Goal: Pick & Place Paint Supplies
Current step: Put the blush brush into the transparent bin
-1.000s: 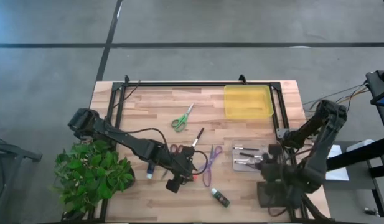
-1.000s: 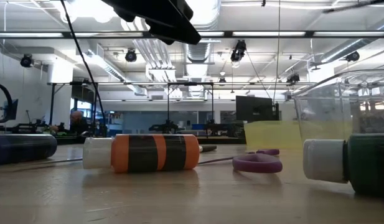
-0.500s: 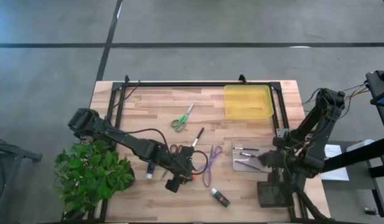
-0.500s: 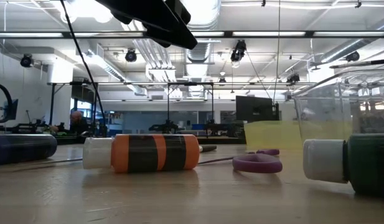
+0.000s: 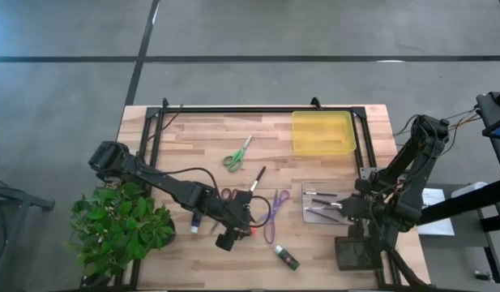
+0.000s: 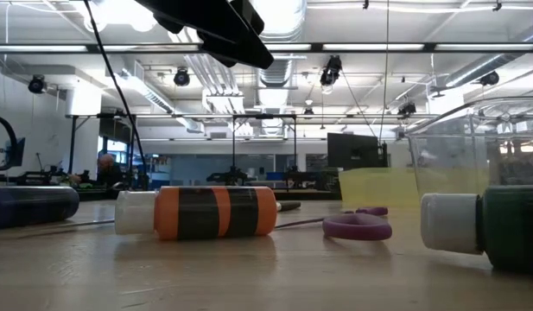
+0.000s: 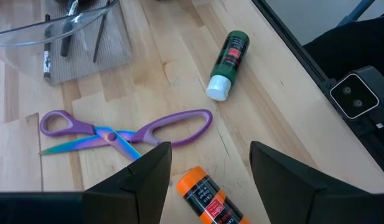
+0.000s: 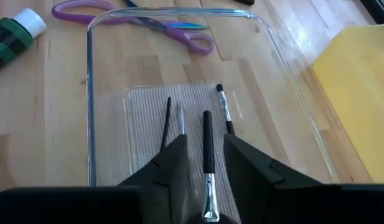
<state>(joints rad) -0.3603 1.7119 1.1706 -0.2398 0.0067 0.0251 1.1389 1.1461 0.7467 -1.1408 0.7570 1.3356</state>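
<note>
While the right pincer (image 8: 204, 155) hangs over the clear tray (image 8: 89, 93), a brush (image 8: 207, 162) lies between its slightly parted fingers.
Item: whether the fingers touch the brush cannot be told; its long axis runs straight ahead of the pincer, parallel to two brushes already in the tray. Left pincer (image 7: 207, 177): half open, empty, above the orange tube (image 7: 207, 198), which lies crosswise just below; purple scissors (image 7: 126, 129) and green tube (image 7: 228, 57) on the table (image 5: 193, 138) beyond.
</note>
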